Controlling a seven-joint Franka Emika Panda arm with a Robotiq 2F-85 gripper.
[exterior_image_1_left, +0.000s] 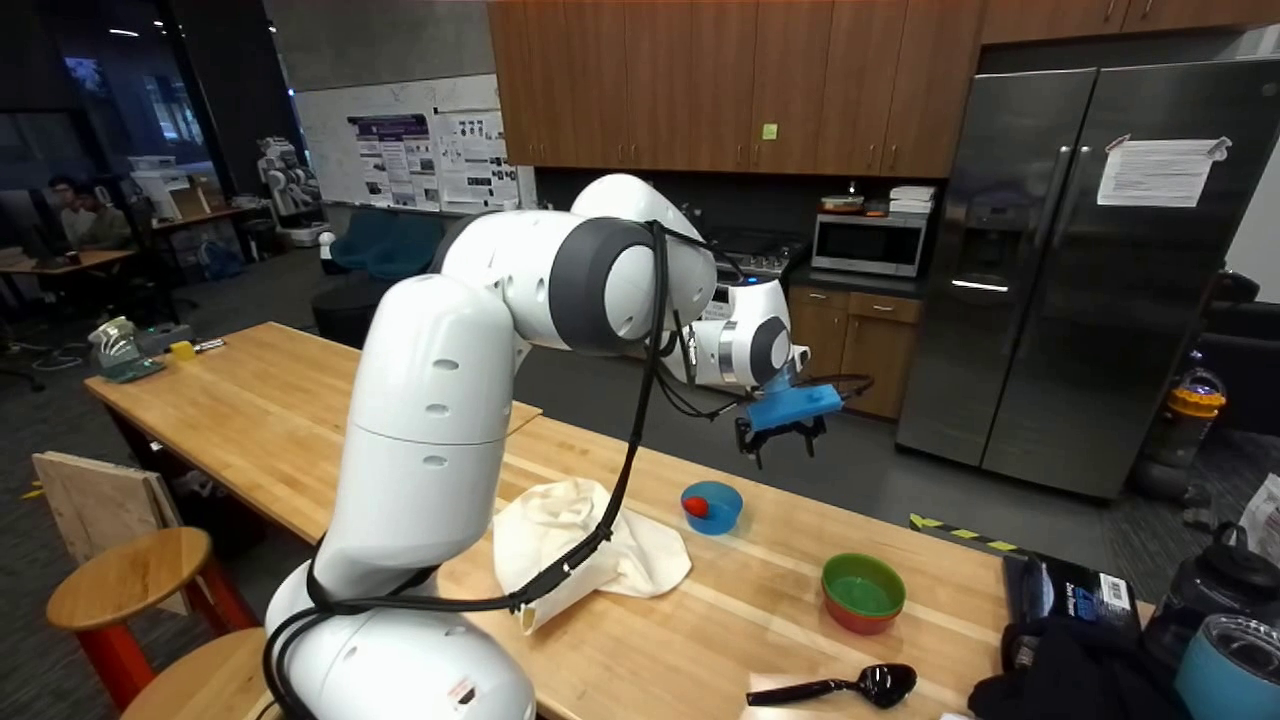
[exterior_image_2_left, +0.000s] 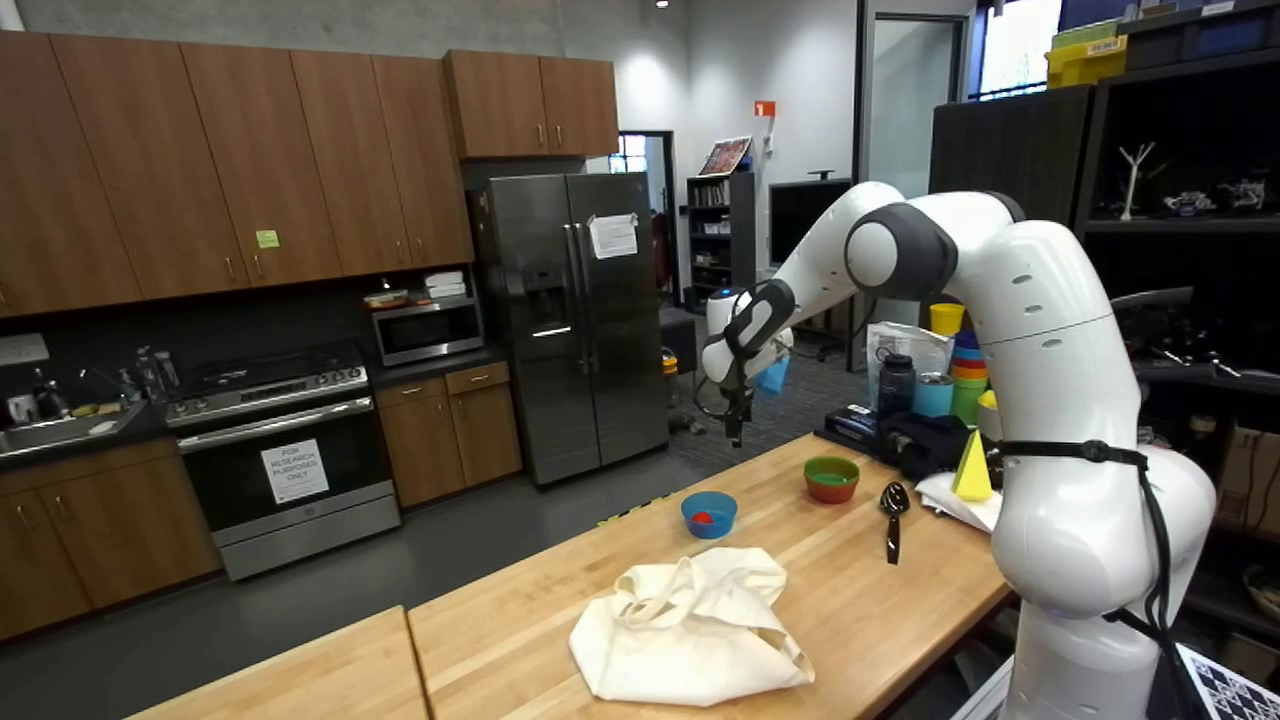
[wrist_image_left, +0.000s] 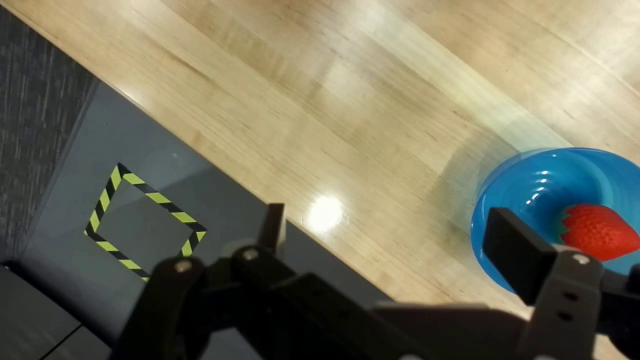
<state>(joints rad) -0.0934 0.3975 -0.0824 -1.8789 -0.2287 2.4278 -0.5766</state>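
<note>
I see the bowl (wrist_image_left: 540, 185) at the right edge of my wrist view, slightly below middle height and partly covered. It is blue, round, shiny inside, and stands upright. In both exterior views I find it below the centre, a little to the right. Inside lies the strawberry (wrist_image_left: 600, 232), red, on its side; in my wrist view its tip points right.

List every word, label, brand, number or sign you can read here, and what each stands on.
"FOR RESEARCH PURPOSES ONLY": white sheet on the oven.
Too small or blurred to read:
Paper on the refrigerator.
Posters on the whiteboard.
Lettering on the black box.
Sticker on the arm.
Mark on the orange wall sign.
</note>
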